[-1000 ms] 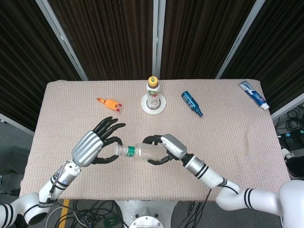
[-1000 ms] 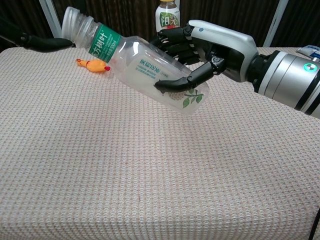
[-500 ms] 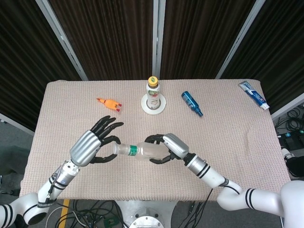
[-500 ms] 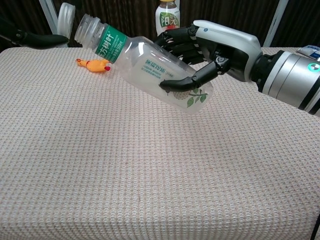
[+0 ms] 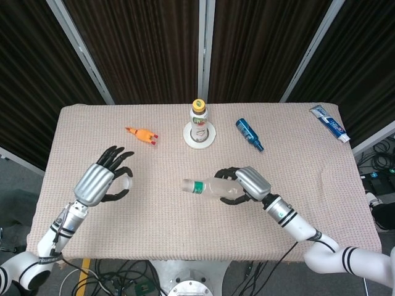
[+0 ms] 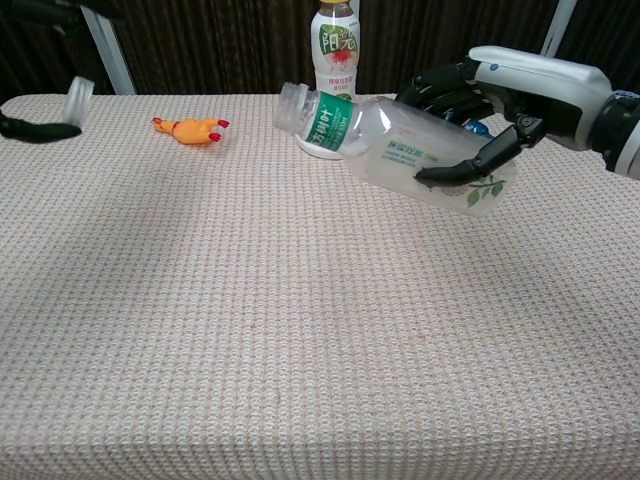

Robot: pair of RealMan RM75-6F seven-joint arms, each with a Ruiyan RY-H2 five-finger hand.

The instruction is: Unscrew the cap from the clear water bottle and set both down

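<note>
The clear water bottle [image 5: 210, 187] with a green label band is uncapped and lies tilted in the air, its open neck pointing left. My right hand [image 5: 248, 183] grips its body from the right; in the chest view the bottle [image 6: 405, 152] hangs above the cloth in that hand [image 6: 520, 85]. My left hand [image 5: 99, 184] is well to the left, pinching the clear cap [image 5: 126, 184] at its fingertips. The chest view shows the cap [image 6: 78, 100] at the far left edge above one dark finger [image 6: 35, 128]; another finger of that hand shows at the top left corner.
The table [image 5: 308, 203] wears a beige woven cloth. At the back stand an orange toy chicken [image 5: 142, 134], a yellow-capped bottle [image 5: 198, 120] on a white coaster, a blue tube [image 5: 249, 134] and a toothpaste tube [image 5: 330, 123] at the far right corner.
The hands have drawn apart. My left hand carried the cap off to the left, and my right hand moved the open bottle to the right and further back.
</note>
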